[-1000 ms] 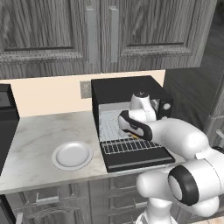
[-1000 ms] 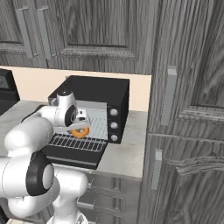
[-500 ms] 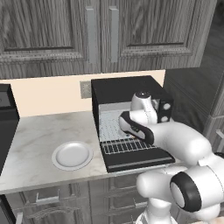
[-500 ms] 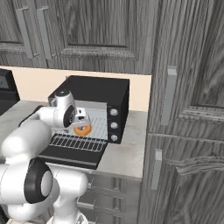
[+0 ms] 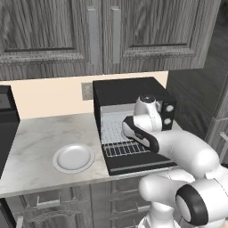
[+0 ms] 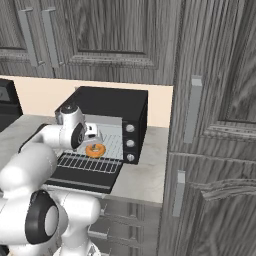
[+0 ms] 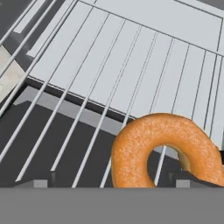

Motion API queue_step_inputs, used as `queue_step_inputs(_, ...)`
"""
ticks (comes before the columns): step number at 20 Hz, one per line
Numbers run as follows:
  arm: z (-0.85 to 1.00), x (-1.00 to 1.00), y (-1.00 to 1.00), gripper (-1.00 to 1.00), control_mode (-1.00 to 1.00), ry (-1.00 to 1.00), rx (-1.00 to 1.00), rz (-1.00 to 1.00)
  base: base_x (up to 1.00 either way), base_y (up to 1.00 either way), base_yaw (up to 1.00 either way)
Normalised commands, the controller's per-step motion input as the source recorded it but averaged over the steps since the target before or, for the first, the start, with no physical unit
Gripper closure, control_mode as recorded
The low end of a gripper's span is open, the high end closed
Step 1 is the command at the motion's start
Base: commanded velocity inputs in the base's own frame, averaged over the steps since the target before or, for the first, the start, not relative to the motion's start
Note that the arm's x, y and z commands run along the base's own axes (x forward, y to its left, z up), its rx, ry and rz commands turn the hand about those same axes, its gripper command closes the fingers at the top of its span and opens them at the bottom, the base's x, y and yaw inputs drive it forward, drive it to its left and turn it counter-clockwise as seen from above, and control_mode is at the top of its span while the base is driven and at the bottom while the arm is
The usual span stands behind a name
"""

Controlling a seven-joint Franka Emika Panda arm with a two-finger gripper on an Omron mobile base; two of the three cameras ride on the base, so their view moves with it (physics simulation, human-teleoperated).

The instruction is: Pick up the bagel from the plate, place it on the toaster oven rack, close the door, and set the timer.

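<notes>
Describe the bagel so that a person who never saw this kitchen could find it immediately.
Look at the black toaster oven standing on the marble counter, with its door folded down in front. On the silver toaster oven rack lies the bagel, beside the gripper. It is a small orange-brown ring with a centre hole, the only warm colour among black and silver.

My arm rises from the base, bends at the elbow and reaches forward and down, wrist folded so my hand points low and ahead. My tool (image 7: pixel 112 178) has its two dark fingertips (image 7: pixel 37 181) spread wide, one at each side of the hand view's lower edge, gripping nothing. From the right base view, my tool (image 6: pixel 93 141) sits at the end of the curved white forearm.
</notes>
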Motion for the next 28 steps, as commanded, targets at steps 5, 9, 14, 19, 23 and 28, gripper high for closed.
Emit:
queue_step_inputs(5,0.41,-0.26,0.00,-1.00,-1.00,-0.08,0.02,0.00,0.00,0.00,0.00)
queue_step_inputs(9,0.74,-0.85,0.00,-1.00,-1.00,-0.19,0.00,0.00,0.00,0.00,0.00)
queue_step_inputs(14,0.13,-0.84,-0.01,-1.00,-1.00,0.00,0.01,-0.07,0.00,0.00,0.00)
queue_step_inputs(19,-0.03,-0.74,-0.13,-1.00,-1.00,0.07,0.07,-0.17,0.00,0.00,0.00)
queue_step_inputs(23,-0.13,-0.61,-0.10,-1.00,-1.00,0.04,0.10,-0.16,0.00,0.00,0.00)
queue_step_inputs(28,-0.24,-0.37,-0.01,-1.00,-1.00,0.00,0.07,-0.15,0.00,0.00,0.00)
